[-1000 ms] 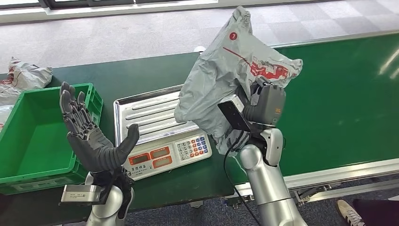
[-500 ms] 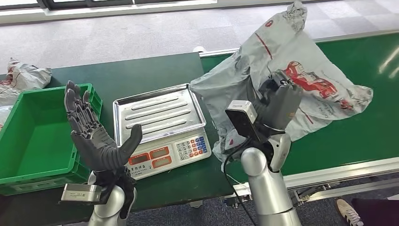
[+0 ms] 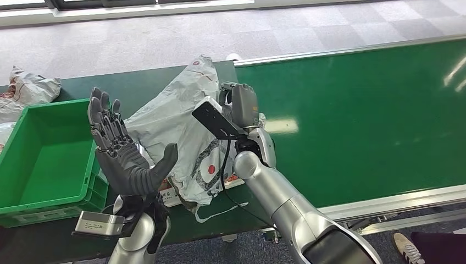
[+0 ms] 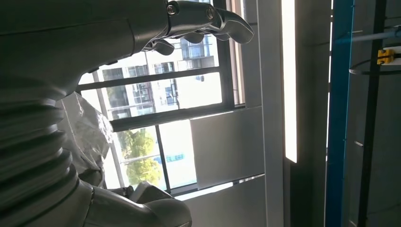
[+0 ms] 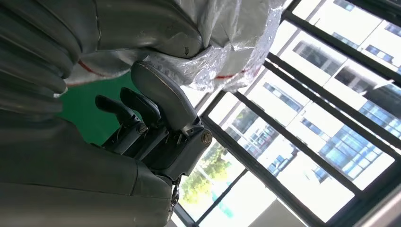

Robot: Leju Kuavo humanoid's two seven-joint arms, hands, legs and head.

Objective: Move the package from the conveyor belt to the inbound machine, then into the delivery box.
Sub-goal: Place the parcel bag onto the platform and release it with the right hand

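Head view: red-printed package (image 3: 176,129), unreadable.

no readable text, package (image 3: 170,124) print illegible

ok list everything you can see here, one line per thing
package: one, grey with red print, lying over the scale
scale: one, mostly hidden, an edge showing under the package
delivery box: one, green, at the table's left end
conveyor belt: one, green, to the right
other bags: grey, crumpled, beyond the box
shoe: one, a person's, on the floor at lower right
left hand: raised, fingers spread, holding nothing
right hand: at the package's right edge; grip unclear
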